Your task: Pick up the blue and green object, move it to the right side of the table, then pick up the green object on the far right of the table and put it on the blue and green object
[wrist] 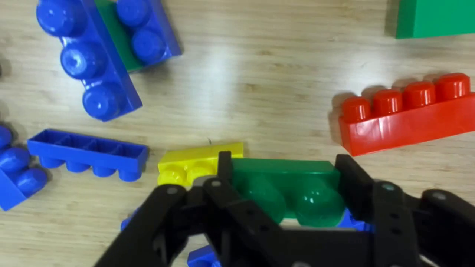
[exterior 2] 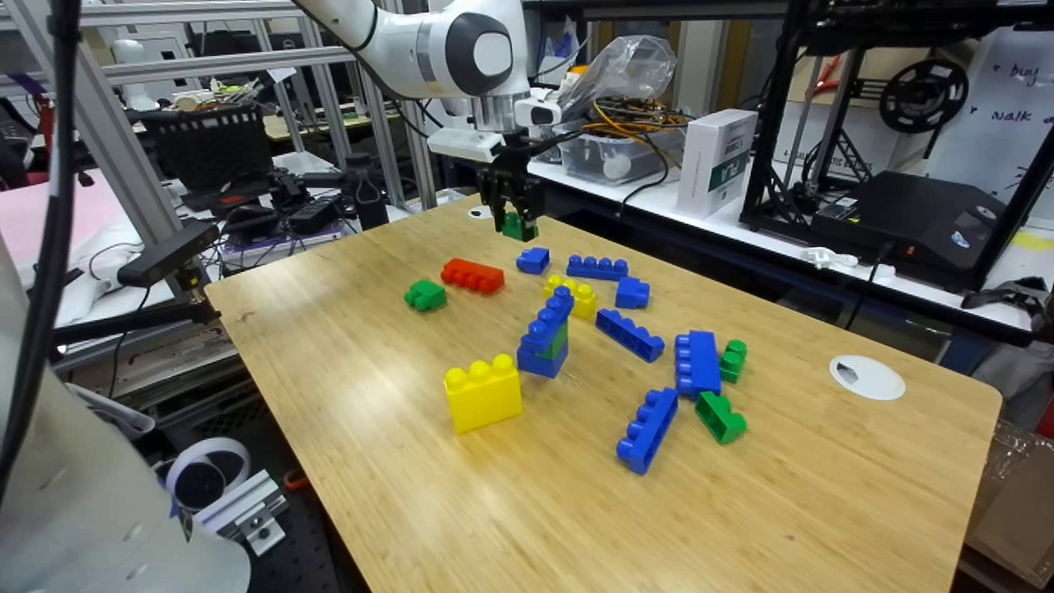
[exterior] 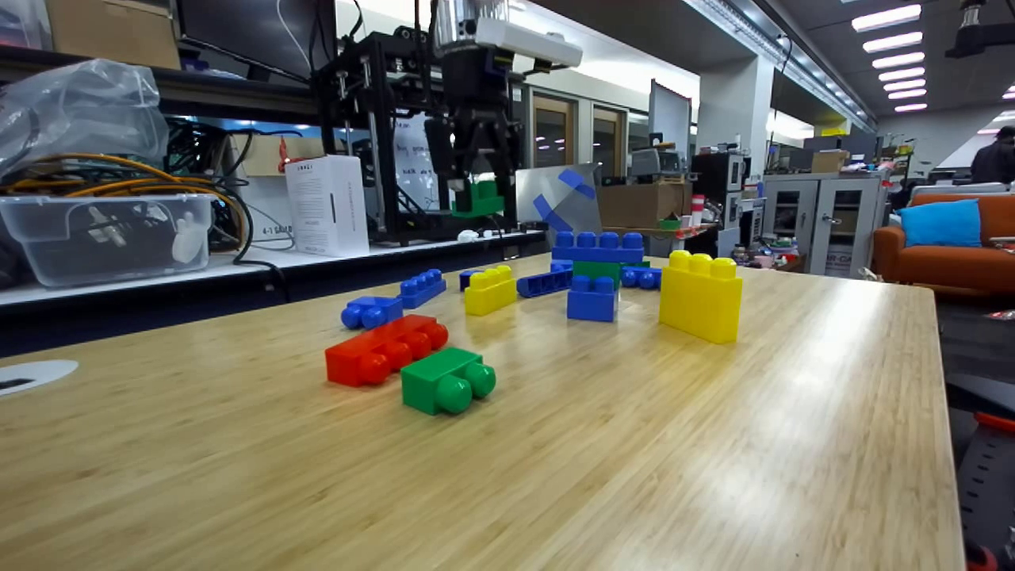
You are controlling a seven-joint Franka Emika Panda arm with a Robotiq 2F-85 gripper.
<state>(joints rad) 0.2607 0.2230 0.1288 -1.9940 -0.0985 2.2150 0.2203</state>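
Note:
The blue and green object (exterior 2: 545, 329) is a small brick tower, blue on top with green and blue below. It stands upright on the table (exterior 2: 642, 527) and also shows in an exterior view (exterior: 596, 254) and at the upper left of the wrist view (wrist: 105, 70). My gripper (wrist: 284, 165) is shut on a green brick (wrist: 285, 174), a finger on each end and its two studs toward the palm. The held brick is in the air above the table's far part in both exterior views (exterior: 482, 200) (exterior 2: 519, 226), apart from the tower.
A red brick (exterior 2: 472, 276) and a second green brick (exterior 2: 426, 295) lie near the held brick. A tall yellow brick (exterior 2: 483, 397) stands beside the tower. Blue bricks (exterior 2: 630, 335), a small yellow brick (exterior 2: 583, 298) and further green bricks (exterior 2: 720, 417) are scattered around.

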